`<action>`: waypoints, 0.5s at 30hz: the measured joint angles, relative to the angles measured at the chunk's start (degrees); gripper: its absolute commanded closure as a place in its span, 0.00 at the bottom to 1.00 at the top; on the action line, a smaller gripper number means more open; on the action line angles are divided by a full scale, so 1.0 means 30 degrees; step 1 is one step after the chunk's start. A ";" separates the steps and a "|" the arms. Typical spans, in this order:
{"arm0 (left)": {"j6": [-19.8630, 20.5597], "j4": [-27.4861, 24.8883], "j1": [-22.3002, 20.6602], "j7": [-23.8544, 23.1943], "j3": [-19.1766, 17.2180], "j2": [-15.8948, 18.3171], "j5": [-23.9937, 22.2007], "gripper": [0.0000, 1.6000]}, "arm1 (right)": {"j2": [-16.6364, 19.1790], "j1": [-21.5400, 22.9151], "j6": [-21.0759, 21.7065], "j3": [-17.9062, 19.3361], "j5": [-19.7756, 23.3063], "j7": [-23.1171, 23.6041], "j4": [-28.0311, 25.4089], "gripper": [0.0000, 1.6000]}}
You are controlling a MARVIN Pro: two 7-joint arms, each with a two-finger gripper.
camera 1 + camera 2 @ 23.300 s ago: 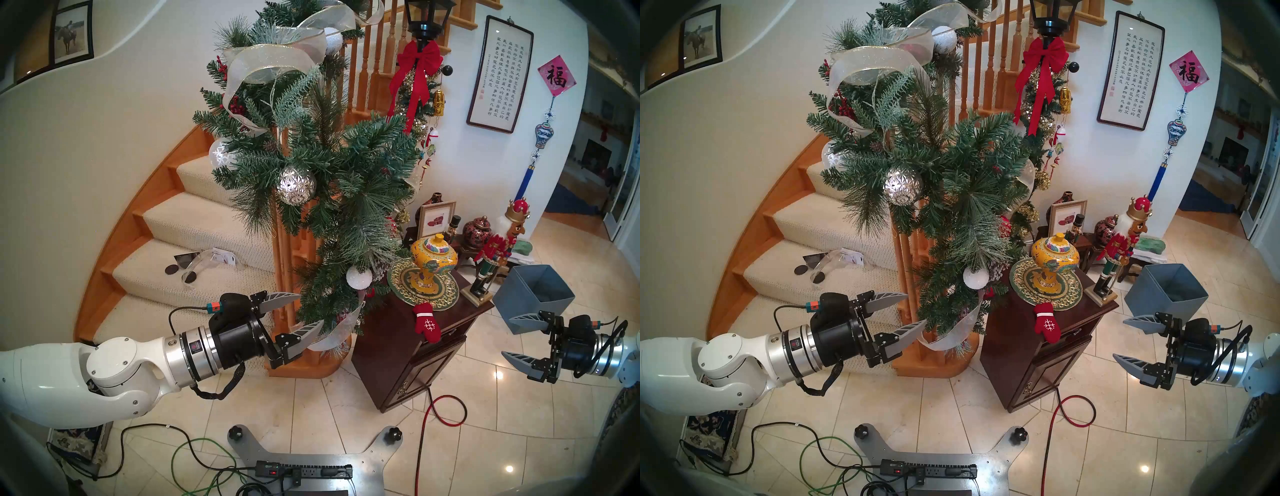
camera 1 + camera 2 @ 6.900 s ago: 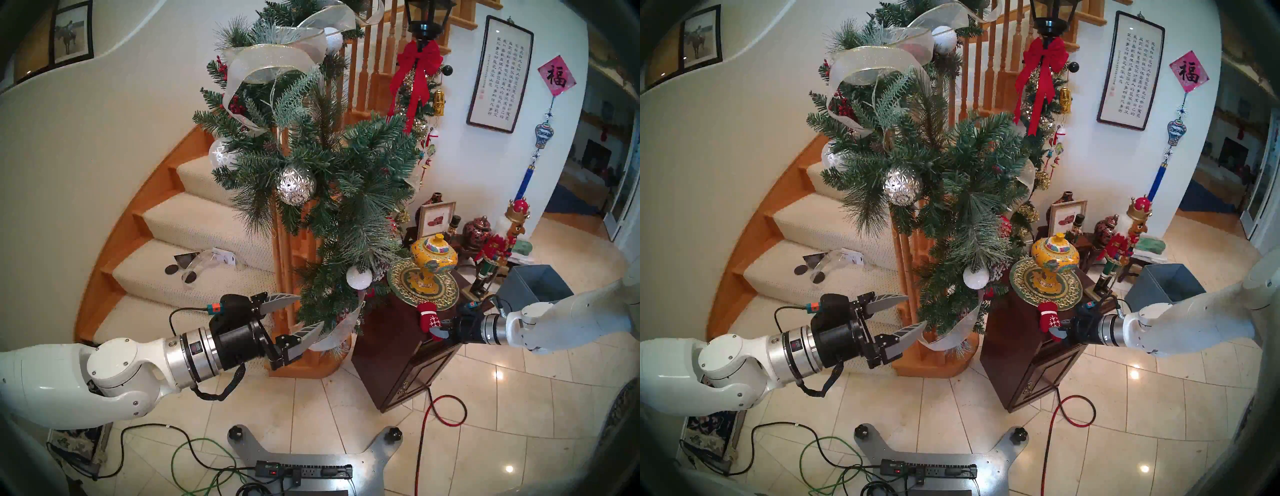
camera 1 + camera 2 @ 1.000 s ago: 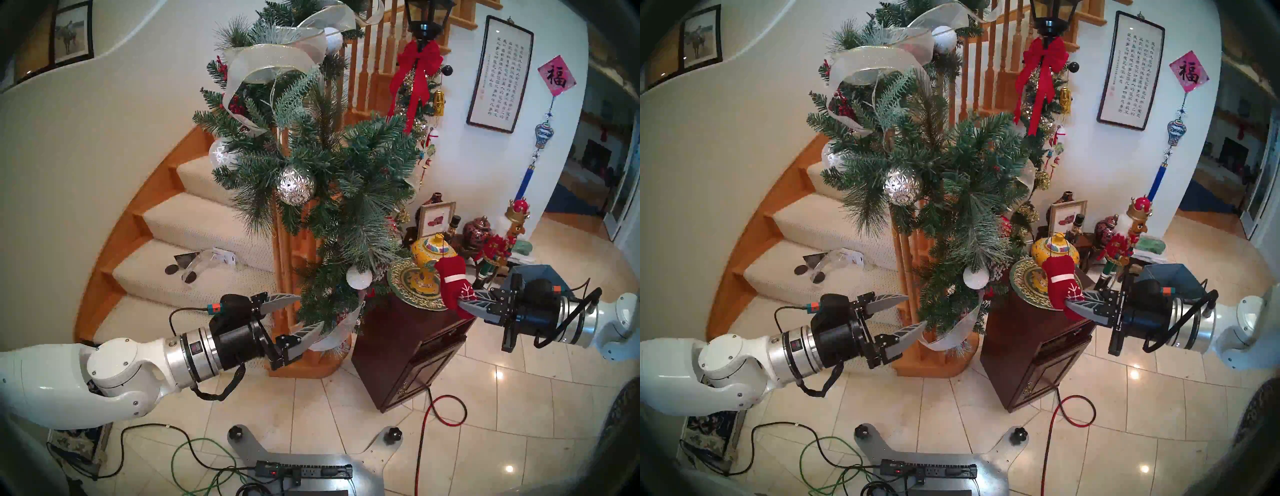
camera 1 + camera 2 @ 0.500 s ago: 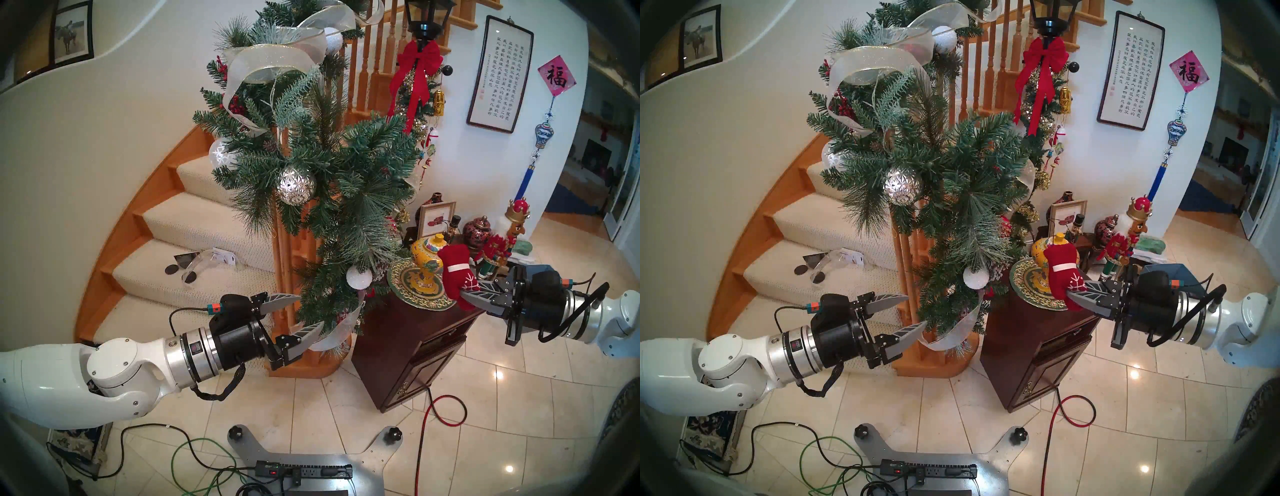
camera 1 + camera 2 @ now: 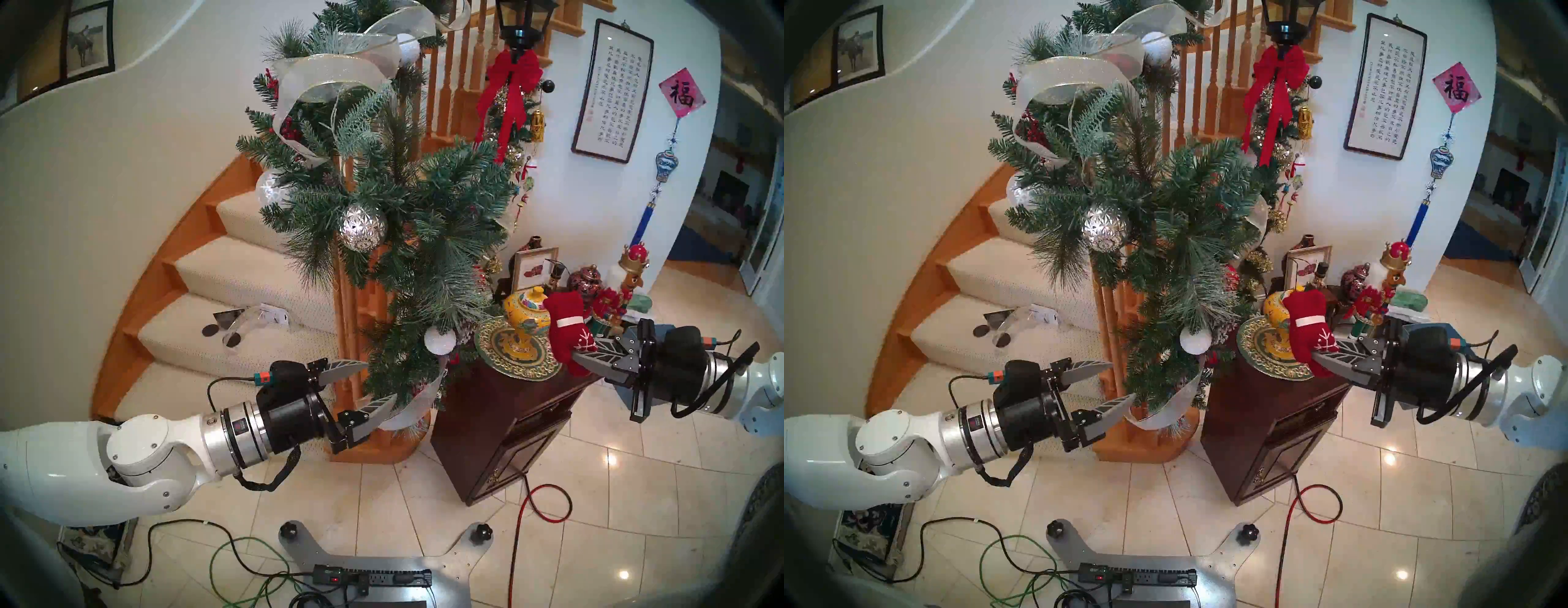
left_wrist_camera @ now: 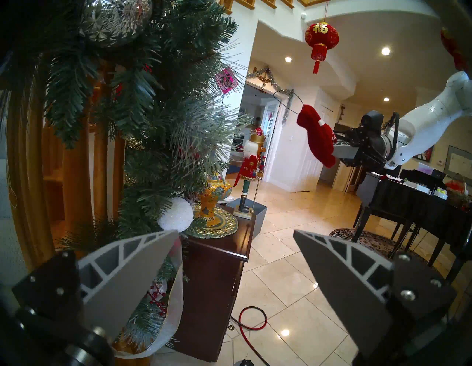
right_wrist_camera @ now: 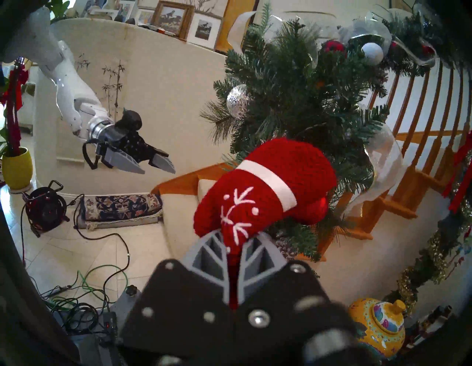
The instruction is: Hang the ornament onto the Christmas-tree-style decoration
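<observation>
The right gripper (image 5: 583, 358), jaws closed on the fingertip end of the red mitten (image 5: 566, 329), held it in the air above the dark cabinet (image 5: 500, 407), cuff and string loop (image 6: 287, 102) uppermost. The garland (image 5: 428, 220) lay to the mitten's left, well apart. The left gripper (image 5: 373, 384) stood open and empty beside the garland's lower end, nearer to it than the right.

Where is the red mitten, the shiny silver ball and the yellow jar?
mitten (image 5: 566, 325): left head view, on its white cuff band.
silver ball (image 5: 362, 227): left head view, middle of the ball, in the green branches.
yellow jar (image 5: 525, 312): left head view, on its round belly, left of the mitten.
</observation>
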 measured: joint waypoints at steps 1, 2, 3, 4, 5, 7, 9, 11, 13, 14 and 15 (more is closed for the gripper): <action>0.0000 0.0000 0.0000 0.0000 0.0000 0.0000 0.0000 0.00 | -0.0006 0.0203 -0.0001 -0.0116 0.0052 0.0141 -0.0001 1.00; 0.0000 0.0001 0.0000 0.0000 0.0000 0.0000 0.0000 0.00 | -0.0007 0.0374 -0.0001 -0.0196 0.0094 0.0255 -0.0002 1.00; 0.0000 0.0000 0.0000 0.0000 0.0000 0.0000 0.0000 0.00 | -0.0009 0.0617 -0.0001 -0.0307 0.0151 0.0403 -0.0003 1.00; 0.0000 0.0000 0.0000 0.0000 0.0000 0.0000 0.0000 0.00 | -0.0011 0.0800 -0.0002 -0.0381 0.0192 0.0516 -0.0003 1.00; 0.0000 0.0001 0.0000 0.0000 0.0000 0.0000 0.0000 0.00 | -0.0015 0.1008 -0.0002 -0.0460 0.0243 0.0641 -0.0006 1.00; 0.0000 0.0002 0.0000 0.0000 0.0000 0.0000 0.0000 0.00 | -0.0029 0.1375 -0.0004 -0.0572 0.0339 0.0875 -0.0019 1.00; 0.0000 0.0002 0.0000 0.0000 0.0000 0.0000 0.0000 0.00 | -0.0046 0.1790 -0.0005 -0.0702 0.0439 0.1109 -0.0047 1.00; 0.0000 0.0002 0.0000 0.0000 0.0000 0.0000 0.0000 0.00 | -0.0071 0.2194 -0.0007 -0.0810 0.0543 0.1342 -0.0078 1.00; 0.0000 0.0001 0.0000 0.0000 0.0000 0.0000 0.0000 0.00 | -0.0093 0.2580 -0.0009 -0.0904 0.0641 0.1565 -0.0097 1.00; 0.0000 0.0001 0.0000 0.0000 0.0000 0.0000 0.0000 0.00 | -0.0098 0.2717 -0.0010 -0.0938 0.0679 0.1648 -0.0098 1.00; 0.0000 0.0001 0.0001 0.0000 0.0000 0.0000 0.0000 0.00 | -0.0099 0.2869 -0.0011 -0.0973 0.0724 0.1736 -0.0098 1.00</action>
